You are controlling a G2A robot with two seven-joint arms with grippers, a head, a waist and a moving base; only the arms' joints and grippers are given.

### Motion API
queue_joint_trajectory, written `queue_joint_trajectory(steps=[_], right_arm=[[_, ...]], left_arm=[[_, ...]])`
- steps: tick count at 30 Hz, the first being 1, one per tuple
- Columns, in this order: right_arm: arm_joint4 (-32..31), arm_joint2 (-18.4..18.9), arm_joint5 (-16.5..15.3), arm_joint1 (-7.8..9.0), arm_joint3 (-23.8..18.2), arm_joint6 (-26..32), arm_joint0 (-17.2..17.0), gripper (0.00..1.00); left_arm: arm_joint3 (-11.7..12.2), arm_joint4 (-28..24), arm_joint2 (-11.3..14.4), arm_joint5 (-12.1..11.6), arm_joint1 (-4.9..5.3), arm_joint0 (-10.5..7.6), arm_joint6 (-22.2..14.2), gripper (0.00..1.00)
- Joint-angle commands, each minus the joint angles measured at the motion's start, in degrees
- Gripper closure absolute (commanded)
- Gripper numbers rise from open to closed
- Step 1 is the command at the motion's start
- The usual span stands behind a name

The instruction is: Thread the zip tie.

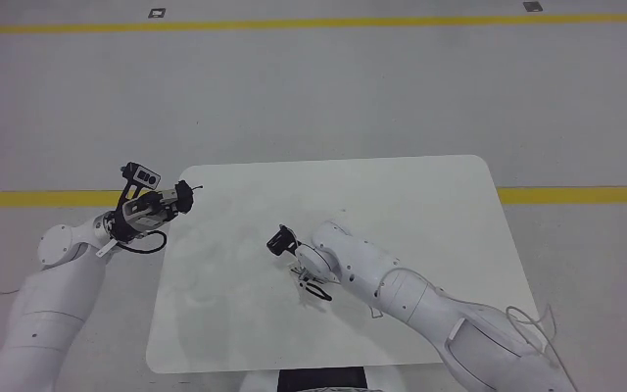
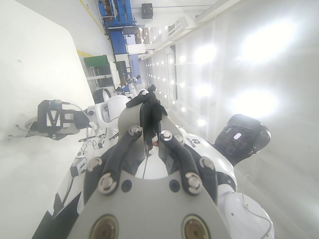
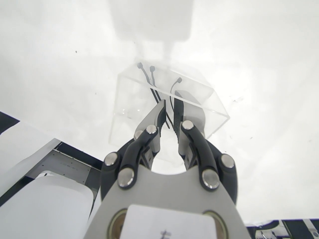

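The left gripper (image 2: 149,108), out at the table's edge on its own side, is clamped on a black zip tie (image 2: 145,151). The tie's thin tail trails back between the fingers, and in the top view a short end juts past the fingertips over the table (image 1: 392,196). Nearer the middle of the table the right gripper (image 3: 170,106) points down into a clear box (image 3: 216,105). Its fingers stand a narrow gap apart, with one strap (image 3: 172,89) from the box running between them, apparently not yet pinched. Two spare ties (image 3: 152,78) lean against the box's far wall, heads up.

The zip tie looks like a very light, springy, rather slick thing. It should bend easily along its length and hold little shape at the tip, so a long free end would likely wobble or slide in the pads. The surest hold is probably a firm pinch across the flat of the strap, one gripper just behind the head and the other close behind the tip, leaving only a short length free to aim at the slot
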Motion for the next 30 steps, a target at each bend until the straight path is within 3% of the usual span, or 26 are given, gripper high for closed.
queue_joint_trajectory(steps=[1, 10, 14, 18, 30], right_arm=[[-0.15, 0.04, -0.11, -0.17, 0.4, -0.06, 0.04, 0.89], [-0.65, 0.28, -0.81, -1.09, 2.83, -0.36, 0.22, 0.89], [-1.03, 0.29, -0.82, -1.54, 3.68, -0.22, 0.4, 1.0], [-1.35, 0.54, -0.77, -1.86, 4.03, 0.07, 0.57, 1.0], [-1.87, 4.22, -1.35, -0.7, -1.01, 2.92, -0.95, 1.0]], left_arm=[[0.0, 0.0, 0.0, 0.0, 0.0, 0.0, 0.0, 1.0], [0.0, 0.0, 0.0, 0.0, 0.0, 0.0, 0.0, 1.0], [0.0, 0.0, 0.0, 0.0, 0.0, 0.0, 0.0, 1.0], [0.0, 0.0, 0.0, 0.0, 0.0, 0.0, 0.0, 1.0], [0.0, 0.0, 0.0, 0.0, 0.0, 0.0, 0.0, 1.0]])
